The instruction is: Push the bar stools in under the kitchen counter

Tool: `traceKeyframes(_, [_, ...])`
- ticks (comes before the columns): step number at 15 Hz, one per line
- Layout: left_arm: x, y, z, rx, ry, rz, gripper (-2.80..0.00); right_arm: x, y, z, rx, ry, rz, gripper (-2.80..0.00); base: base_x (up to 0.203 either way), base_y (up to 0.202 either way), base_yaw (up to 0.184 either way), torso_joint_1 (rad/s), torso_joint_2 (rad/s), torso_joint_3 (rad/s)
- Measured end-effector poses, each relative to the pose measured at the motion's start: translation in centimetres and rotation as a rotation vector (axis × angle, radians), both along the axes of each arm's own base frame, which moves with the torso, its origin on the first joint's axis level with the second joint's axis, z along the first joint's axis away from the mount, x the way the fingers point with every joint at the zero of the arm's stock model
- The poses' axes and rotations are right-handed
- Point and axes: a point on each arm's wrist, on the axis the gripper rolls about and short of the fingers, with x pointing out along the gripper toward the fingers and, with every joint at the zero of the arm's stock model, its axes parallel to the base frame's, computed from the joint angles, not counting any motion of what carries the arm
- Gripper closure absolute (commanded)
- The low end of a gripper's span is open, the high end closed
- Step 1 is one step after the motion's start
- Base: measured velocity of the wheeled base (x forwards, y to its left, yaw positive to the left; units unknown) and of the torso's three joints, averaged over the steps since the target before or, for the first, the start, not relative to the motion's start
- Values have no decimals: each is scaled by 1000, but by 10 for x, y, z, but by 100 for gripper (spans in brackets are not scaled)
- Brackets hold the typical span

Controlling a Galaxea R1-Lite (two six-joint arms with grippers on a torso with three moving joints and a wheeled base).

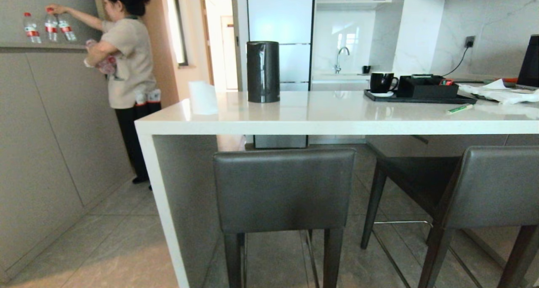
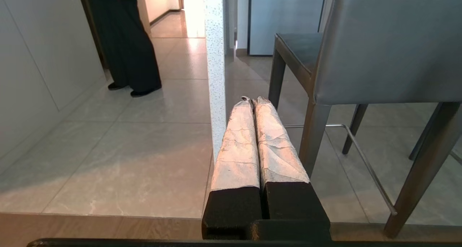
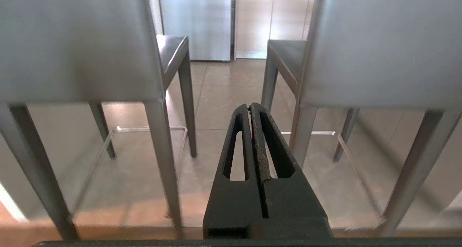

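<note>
Right bar stool point(image 1: 484, 187) cut off beside kitchen counter point(image 1: 337, 119).

A person point(image 1: 126, 65) in a beige top and dark trousers stands at the far left, reaching up to 3 water bottles point(image 1: 49, 27) on a grey cabinet ledge point(image 1: 42, 47). A tall black cylinder point(image 1: 262, 71) stands upright. Further right, a black tray point(image 1: 421, 97) holds a black mug point(image 1: 382, 82) and a black box point(image 1: 426, 86). A green pen point(image 1: 460, 109) lies just beside the tray. A tap point(image 1: 342, 57) shows behind.
</note>
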Motion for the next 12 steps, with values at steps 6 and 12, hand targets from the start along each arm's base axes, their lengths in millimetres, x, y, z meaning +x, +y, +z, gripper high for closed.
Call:
traceKeyframes(6, [0,0,0,-13,0,4,0,0,0,0,-27,2,4,0,0,0,0,0,0,0])
traceKeyframes(12, [0,0,0,-9,0,3,0,0,0,0,-30,2,4,0,-174,0,-2,4,3,3])
